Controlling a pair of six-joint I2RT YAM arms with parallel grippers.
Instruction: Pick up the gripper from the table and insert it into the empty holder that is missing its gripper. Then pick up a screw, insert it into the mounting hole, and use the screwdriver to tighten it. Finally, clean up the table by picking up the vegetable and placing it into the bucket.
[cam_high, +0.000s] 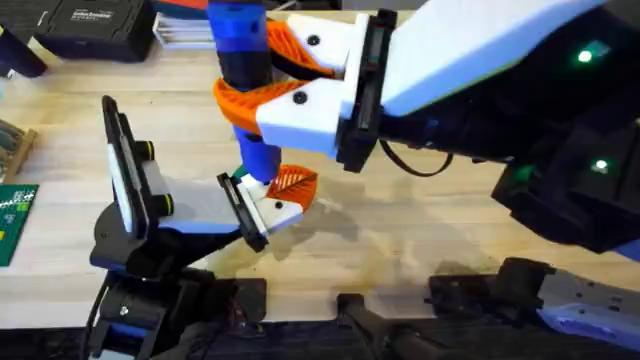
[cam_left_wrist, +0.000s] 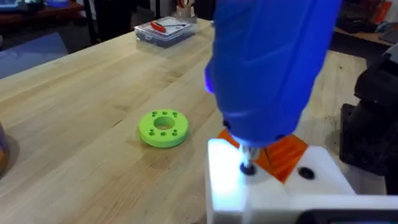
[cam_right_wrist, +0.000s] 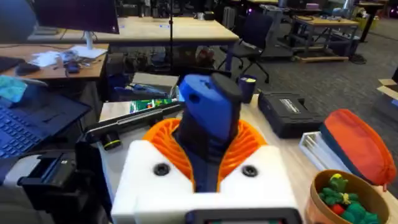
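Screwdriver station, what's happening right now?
The right gripper holds the blue screwdriver upright between its orange-padded fingers. The tip is down on a screw in the white holder, with the orange gripper already seated there. The holder is part of the left gripper itself. The lime-green disc lies loose on the table. The bucket holds toy pieces.
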